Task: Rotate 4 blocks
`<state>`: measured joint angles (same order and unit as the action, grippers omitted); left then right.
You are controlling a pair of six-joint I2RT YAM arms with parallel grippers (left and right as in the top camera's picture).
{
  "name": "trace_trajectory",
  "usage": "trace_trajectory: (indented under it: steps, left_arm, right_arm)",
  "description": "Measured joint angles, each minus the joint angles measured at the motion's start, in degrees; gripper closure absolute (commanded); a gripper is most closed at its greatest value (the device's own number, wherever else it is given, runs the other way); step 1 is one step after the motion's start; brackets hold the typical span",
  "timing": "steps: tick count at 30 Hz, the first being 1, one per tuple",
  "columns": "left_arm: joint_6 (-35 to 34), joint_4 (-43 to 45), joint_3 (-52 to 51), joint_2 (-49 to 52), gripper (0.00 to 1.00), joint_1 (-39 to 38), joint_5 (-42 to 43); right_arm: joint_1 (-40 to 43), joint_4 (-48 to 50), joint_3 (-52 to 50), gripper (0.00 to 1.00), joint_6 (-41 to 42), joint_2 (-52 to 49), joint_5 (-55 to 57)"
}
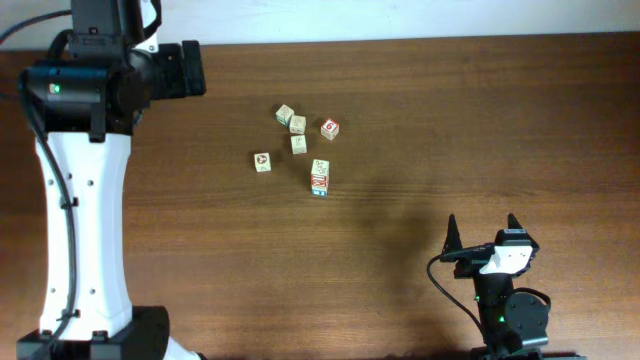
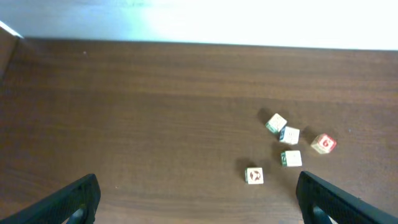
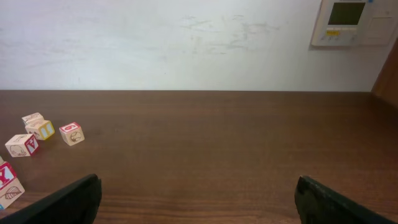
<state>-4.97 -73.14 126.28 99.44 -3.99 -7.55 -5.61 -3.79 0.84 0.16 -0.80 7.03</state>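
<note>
Sitting retracted: R gripper (image 1: 482, 224)

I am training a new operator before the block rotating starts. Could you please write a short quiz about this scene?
1. True or false: the right gripper holds a block.
2. Seen from overhead, where does the cube with the red-bordered top lie among the blocks? A: at the picture's left end; B: at the picture's right end; C: in the middle.
3. Fill in: the left gripper stands ___.
Key: 1 false; 2 B; 3 open.
</note>
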Motion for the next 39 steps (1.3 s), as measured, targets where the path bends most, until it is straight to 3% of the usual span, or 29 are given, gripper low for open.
trace_trajectory:
  steps: [2, 3, 4, 5, 7, 10, 13, 14, 17, 22, 24, 39]
  left_arm:
    - [0.28, 3.13, -9.01, -5.73, 0.01, 0.07, -0.79]
    - [0.7, 9.42, -18.56, -11.43, 0.01, 0.04, -1.73]
    - [0.9, 16.87, -27.69, -16.06, 0.01, 0.07, -2.21]
    - [2.4, 31.01, -40.22, -21.68, 0.01, 0.59, -0.59]
    - [6.32, 48.98, -62.16, -31.56, 0.01, 4.66, 5.97]
    - [12.55, 69.02, -85.18, -46.8, 0.01, 9.22, 14.43]
    - [18.14, 86.53, -108.61, -66.51, 0.01, 9.16, 16.28]
    - [18.78, 88.54, -113.55, -70.82, 0.01, 8.92, 16.15]
    - [24.68, 89.15, -123.86, -83.03, 0.01, 5.79, 14.62]
    - [32.59, 70.14, -125.46, -95.86, 0.01, 4.26, 12.87]
    - [33.7, 69.24, -125.61, -98.49, 0.01, 4.13, 12.46]
    - [34.14, 69.22, -125.61, -98.6, 0.01, 2.49, 12.02]
  right_arm:
    - [0.0, 0.02, 0.0, 0.02, 0.0, 0.11, 0.2]
    - [0.0, 0.0, 0.0, 0.02, 0.0, 0.11, 0.26]
    - [0.0, 0.02, 0.0, 0.02, 0.02, 0.22, 0.42]
    - [0.0, 0.24, 0.04, 0.01, -0.02, 0.13, 0.5]
    - [0.04, 0.04, -0.02, 0.02, 0.0, 0.22, 0.5]
    - [0.07, 0.13, 0.0, 0.01, 0.0, 0.26, 0.59]
    - [0.07, 0.02, -0.02, 0.02, 0.0, 0.13, 0.59]
    - [0.07, 0.0, -0.02, 0.02, 0.0, 0.13, 0.57]
    - [0.07, 0.13, 0.0, 0.02, -0.02, 0.2, 0.61]
    - [0.07, 0.04, 0.0, 0.02, 0.02, 0.2, 0.61]
    - [0.07, 0.02, 0.0, 0.02, -0.02, 0.22, 0.61]
    - [0.07, 0.02, 0.0, 0.02, 0.0, 0.22, 0.59]
